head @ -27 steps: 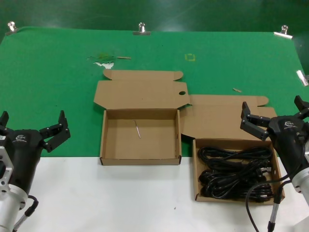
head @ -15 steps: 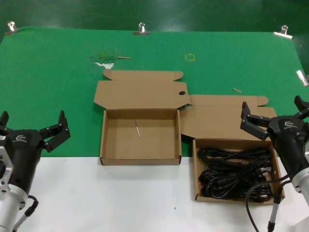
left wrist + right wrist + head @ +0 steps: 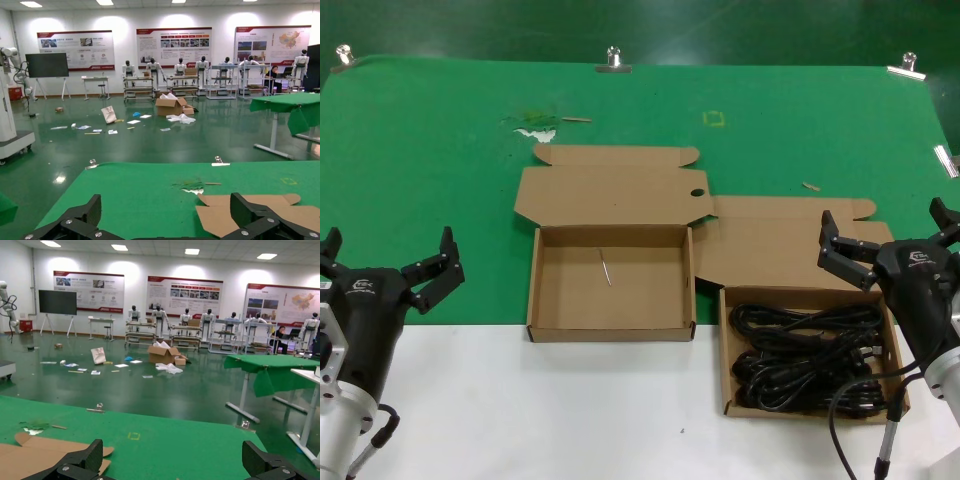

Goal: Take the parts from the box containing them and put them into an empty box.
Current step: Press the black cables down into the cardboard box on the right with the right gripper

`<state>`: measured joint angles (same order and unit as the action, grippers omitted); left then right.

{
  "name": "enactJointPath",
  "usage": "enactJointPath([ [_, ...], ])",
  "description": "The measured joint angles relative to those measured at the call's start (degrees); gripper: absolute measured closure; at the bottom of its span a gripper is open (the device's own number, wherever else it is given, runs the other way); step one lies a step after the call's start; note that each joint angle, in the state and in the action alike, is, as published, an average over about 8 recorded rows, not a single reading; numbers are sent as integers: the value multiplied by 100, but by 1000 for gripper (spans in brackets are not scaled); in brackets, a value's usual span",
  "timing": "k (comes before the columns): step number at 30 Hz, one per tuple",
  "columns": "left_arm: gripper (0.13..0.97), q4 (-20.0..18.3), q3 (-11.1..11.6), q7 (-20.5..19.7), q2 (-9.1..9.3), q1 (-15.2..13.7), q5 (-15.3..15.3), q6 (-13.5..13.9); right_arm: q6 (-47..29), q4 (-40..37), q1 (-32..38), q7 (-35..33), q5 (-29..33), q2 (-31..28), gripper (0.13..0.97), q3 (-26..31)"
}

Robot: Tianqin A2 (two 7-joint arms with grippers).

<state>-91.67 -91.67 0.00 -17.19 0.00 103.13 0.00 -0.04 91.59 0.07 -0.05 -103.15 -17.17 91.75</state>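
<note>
The wider cardboard box, the empty box (image 3: 610, 331), sits mid-table with its holed lid flap (image 3: 620, 195) laid open behind it. Only a thin pale sliver (image 3: 605, 267) lies inside. To its right stands the squarer box containing the parts (image 3: 724, 352); several black power cords (image 3: 805, 355) lie coiled in it. My right gripper (image 3: 882, 225) hovers open above that box's back edge and plain lid (image 3: 770, 245). My left gripper (image 3: 388, 245) hangs open far left, away from both boxes. Both wrist views show each open gripper (image 3: 165, 210) (image 3: 172, 455) over green cloth.
Green cloth (image 3: 440, 180) covers the back of the table, held by metal clips (image 3: 613, 60) along its far edge. A white surface (image 3: 570, 410) runs along the front. A torn patch (image 3: 535, 127) and a yellow square mark (image 3: 714, 118) lie behind the boxes.
</note>
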Motion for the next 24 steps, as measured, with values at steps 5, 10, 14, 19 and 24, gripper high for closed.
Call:
enactJointPath([
  [5,205,0,0,0,0,0,0,0,0,0,0,0,0,0,129,0],
  [10,288,0,0,0,0,0,0,0,0,0,0,0,0,0,129,0],
  [14,338,0,0,0,0,0,0,0,-1,2,-1,0,0,-2,129,2],
  [19,461,0,0,0,0,0,-1,0,-8,9,-2,3,-3,-14,129,14],
  [24,535,0,0,0,0,0,-1,0,-3,6,4,12,-11,-42,129,61],
])
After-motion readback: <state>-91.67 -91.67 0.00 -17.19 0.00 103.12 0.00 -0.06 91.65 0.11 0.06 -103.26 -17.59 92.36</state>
